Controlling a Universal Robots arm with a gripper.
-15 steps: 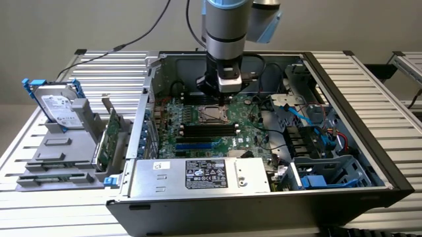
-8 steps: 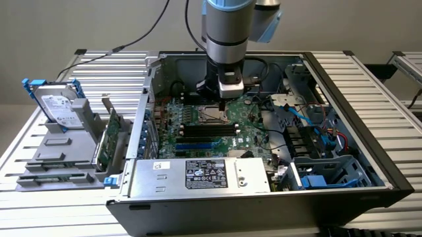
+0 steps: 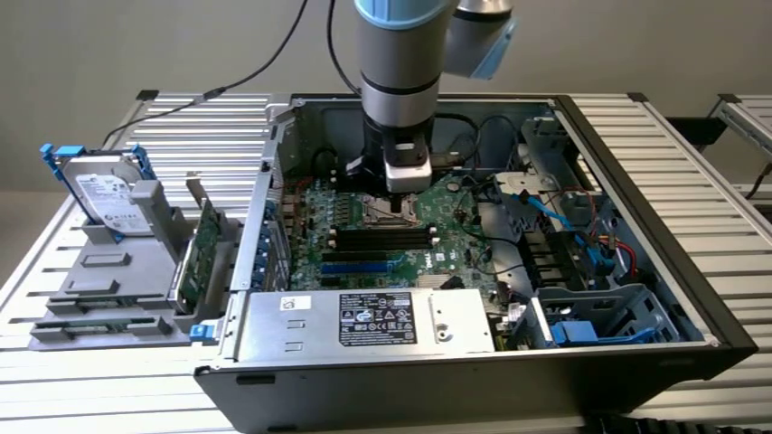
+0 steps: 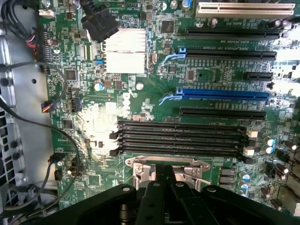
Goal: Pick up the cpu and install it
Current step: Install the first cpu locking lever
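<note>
The gripper (image 3: 404,201) is seen low at the exterior view's centre, fingers (image 4: 159,180) closed tight over the socket (image 4: 140,165). The cpu is hidden under them; whether it is gripped cannot be told. Seating is best done level, squared to the socket, unforced, and kept clear of the memory slots (image 4: 180,138).

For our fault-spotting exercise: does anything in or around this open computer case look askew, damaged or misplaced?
Nothing stands out. The hard drive leans in a grey rack beside the case, seemingly parked; the gripper is over the socket.
</note>
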